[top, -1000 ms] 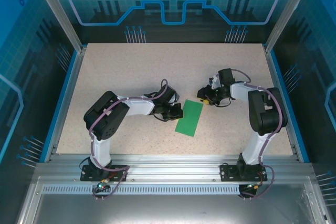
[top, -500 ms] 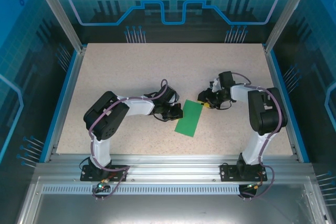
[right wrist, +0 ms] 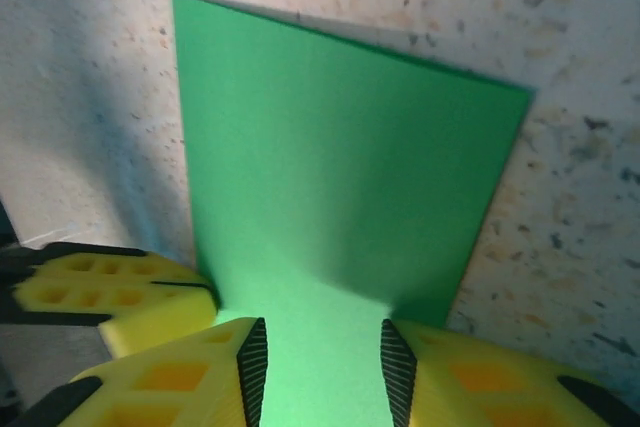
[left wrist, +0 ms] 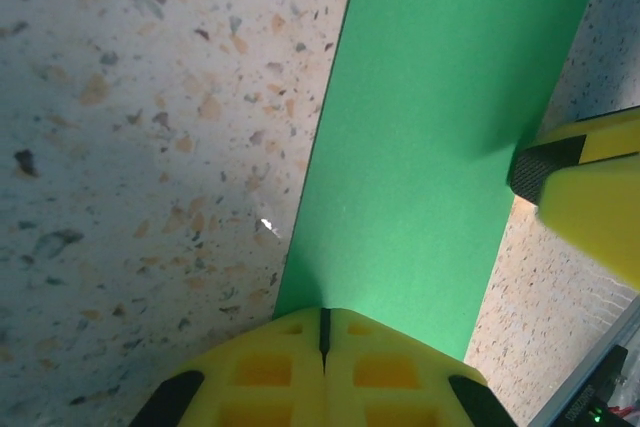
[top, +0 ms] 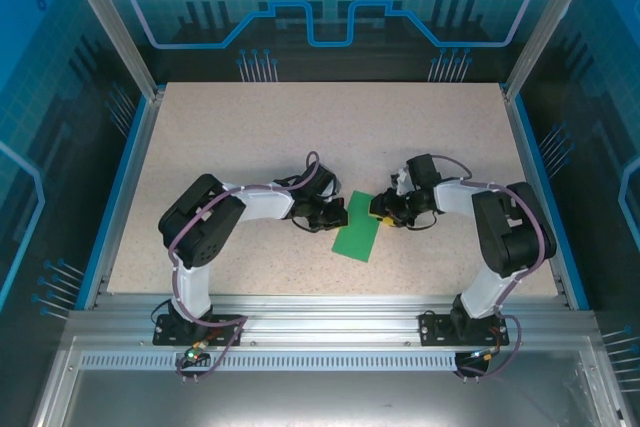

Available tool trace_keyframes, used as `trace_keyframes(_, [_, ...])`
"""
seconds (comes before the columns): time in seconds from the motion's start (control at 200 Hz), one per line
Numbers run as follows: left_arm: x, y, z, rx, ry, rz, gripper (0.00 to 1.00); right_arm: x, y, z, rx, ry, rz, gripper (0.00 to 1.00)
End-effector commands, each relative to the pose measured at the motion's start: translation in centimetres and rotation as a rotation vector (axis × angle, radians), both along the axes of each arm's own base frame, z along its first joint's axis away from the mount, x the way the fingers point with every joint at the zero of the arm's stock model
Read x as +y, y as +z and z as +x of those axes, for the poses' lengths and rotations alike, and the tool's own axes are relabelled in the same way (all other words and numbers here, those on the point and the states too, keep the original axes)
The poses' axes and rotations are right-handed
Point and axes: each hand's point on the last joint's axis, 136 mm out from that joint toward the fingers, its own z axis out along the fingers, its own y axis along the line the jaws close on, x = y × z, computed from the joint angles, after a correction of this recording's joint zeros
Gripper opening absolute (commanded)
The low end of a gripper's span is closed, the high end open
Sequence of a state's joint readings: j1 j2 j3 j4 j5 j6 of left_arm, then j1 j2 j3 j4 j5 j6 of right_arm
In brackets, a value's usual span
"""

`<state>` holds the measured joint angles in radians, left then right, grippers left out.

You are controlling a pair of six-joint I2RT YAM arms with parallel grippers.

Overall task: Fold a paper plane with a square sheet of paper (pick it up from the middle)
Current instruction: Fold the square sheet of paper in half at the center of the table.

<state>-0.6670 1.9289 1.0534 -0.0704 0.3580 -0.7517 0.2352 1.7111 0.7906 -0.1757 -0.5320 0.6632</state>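
Observation:
The square sheet of paper (top: 357, 234), bright green, lies flat on the table as a narrow rectangle, seemingly folded in half. It is large in the left wrist view (left wrist: 430, 127) and the right wrist view (right wrist: 340, 167). My left gripper (top: 338, 215) is shut, its tips (left wrist: 323, 313) down at the paper's left long edge. My right gripper (top: 381, 209) is open over the paper's far end, and its jaws (right wrist: 323, 367) straddle bare green paper. One right finger (left wrist: 585, 197) shows beside the sheet. A paper plane is out of view.
The speckled beige table (top: 250, 137) is ringed by a blue rim and see-through blue walls (top: 60, 147). An aluminium rail (top: 320, 312) with both arm bases runs along the near edge. The two grippers stand close together over the sheet.
My right gripper has moved nearer, from beside the paper's far right corner to over its far end. The left gripper and the paper have stayed put.

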Motion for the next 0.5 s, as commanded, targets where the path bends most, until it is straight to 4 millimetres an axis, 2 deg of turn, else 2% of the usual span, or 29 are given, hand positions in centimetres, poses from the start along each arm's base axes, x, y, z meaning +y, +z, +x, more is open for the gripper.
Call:
trace_keyframes(0.0, [2.1, -2.0, -2.7, 0.083, -0.021, 0.114, 0.0, 0.3, -1.1, -0.9, 0.032, 0.002, 0.005, 0.39])
trace_keyframes(0.1, [2.1, -2.0, -2.8, 0.08, -0.021, 0.114, 0.0, 0.6, 0.7, -1.2, -0.009, 0.015, 0.009, 0.4])
trace_keyframes(0.23, [2.2, -1.9, -2.8, 0.077, -0.018, 0.111, 0.0, 1.6, 2.8, -2.5, -0.053, 0.055, 0.01, 0.41])
trace_keyframes(0.355, [2.1, -1.8, -2.8, 0.078, -0.015, 0.108, 0.0, 2.8, 2.8, -4.6, -0.052, 0.095, -0.013, 0.41])
trace_keyframes(0.495, [2.1, -1.7, -2.8, 0.077, -0.015, 0.105, 0.0, 3.0, 1.1, -6.5, -0.023, 0.09, -0.044, 0.42])
